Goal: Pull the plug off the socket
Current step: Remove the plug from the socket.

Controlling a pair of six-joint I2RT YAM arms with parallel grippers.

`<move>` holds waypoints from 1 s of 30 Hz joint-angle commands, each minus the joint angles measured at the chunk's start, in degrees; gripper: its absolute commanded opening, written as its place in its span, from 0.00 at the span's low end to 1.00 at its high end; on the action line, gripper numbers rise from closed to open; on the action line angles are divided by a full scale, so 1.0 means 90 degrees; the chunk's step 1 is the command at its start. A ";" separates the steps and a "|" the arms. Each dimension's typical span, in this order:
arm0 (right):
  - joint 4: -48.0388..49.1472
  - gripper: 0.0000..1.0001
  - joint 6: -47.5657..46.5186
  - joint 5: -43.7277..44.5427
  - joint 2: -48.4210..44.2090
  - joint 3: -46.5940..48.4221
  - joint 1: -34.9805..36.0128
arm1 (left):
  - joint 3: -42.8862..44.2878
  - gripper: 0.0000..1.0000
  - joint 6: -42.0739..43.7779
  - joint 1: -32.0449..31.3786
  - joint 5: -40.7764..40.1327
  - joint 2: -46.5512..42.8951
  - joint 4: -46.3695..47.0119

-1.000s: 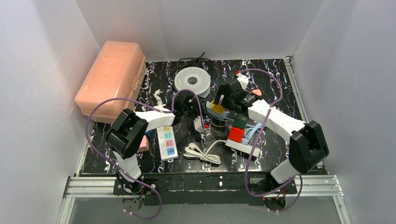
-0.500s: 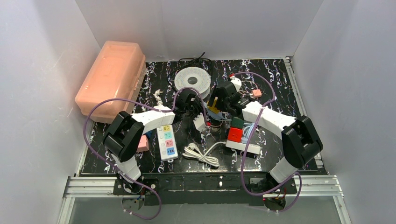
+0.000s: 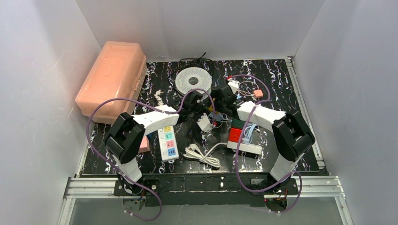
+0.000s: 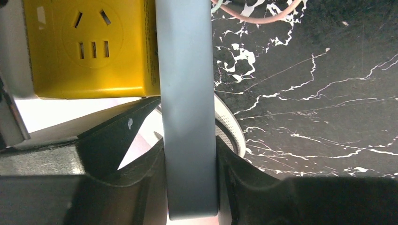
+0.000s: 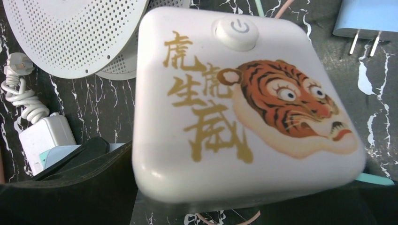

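1. Socket point(image 4: 89, 47) (a yellow cube) sits mid-table, just beside grey bar point(image 4: 187, 93).
2. Left gripper point(image 4: 190, 159) clamps that bar.
3. Right gripper point(image 3: 218, 102) is close over tiger-printed white block point(image 5: 244, 103); whether it grips cannot be told.

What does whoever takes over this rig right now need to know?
Left pincer: shut on a grey bar, beside the yellow socket cube.
Right pincer: at the white tiger-print box; grip not discernible.
Blue plug lies beside that box, prongs bare; the cube's visible face holds no plug.
Done: both arms at the sockets, no pull confirmed.
Left: locate the seated plug, secure the hold, pull it out.
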 commanded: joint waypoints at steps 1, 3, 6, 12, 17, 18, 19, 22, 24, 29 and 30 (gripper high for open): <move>0.0296 0.81 -0.0069 0.0294 0.0192 0.0219 0.0048 | 0.0059 0.00 -0.0204 -0.0022 -0.0815 -0.0433 -0.0934; 0.0340 0.76 -0.0095 0.0365 0.0171 0.0201 0.0052 | -0.0003 0.00 -0.0299 -0.0025 -0.0852 -0.0501 -0.0978; 0.0510 0.65 -0.0175 0.0412 0.0081 0.0055 0.0047 | -0.0072 0.00 -0.0405 -0.0036 -0.0873 -0.0552 -0.1013; 0.0661 0.28 -0.0212 0.0435 -0.0030 -0.0101 0.0044 | 0.0171 0.00 -0.0828 -0.0132 -0.0970 -0.0578 -0.1403; 0.0670 0.14 -0.0289 0.0531 -0.0152 -0.0109 -0.0029 | 0.0147 0.00 -0.0889 -0.0172 -0.0952 -0.0659 -0.1543; 0.0680 0.12 -0.0309 0.0533 -0.0221 -0.0134 -0.0099 | 0.0105 0.00 -0.0905 -0.0173 -0.0930 -0.0694 -0.1579; 0.0769 0.10 -0.0312 0.0498 -0.0303 -0.0180 -0.0187 | 0.0029 0.00 -0.0916 -0.0179 -0.0902 -0.0768 -0.1594; 0.1056 0.01 -0.0261 0.0249 -0.0561 -0.0350 -0.0596 | -0.0291 0.00 -0.0827 -0.0191 -0.0805 -0.0928 -0.1510; 0.1141 0.01 -0.0274 0.0203 -0.0675 -0.0439 -0.0773 | -0.0502 0.00 -0.0771 -0.0202 -0.0765 -0.1019 -0.1469; 0.1208 0.01 -0.0498 0.0270 -0.0744 -0.0394 -0.0915 | -0.0859 0.00 -0.0658 -0.0220 -0.0655 -0.1184 -0.1463; 0.1213 0.01 -0.0559 0.0285 -0.0731 -0.0369 -0.0914 | -0.0880 0.00 -0.0657 -0.0219 -0.0597 -0.1221 -0.1604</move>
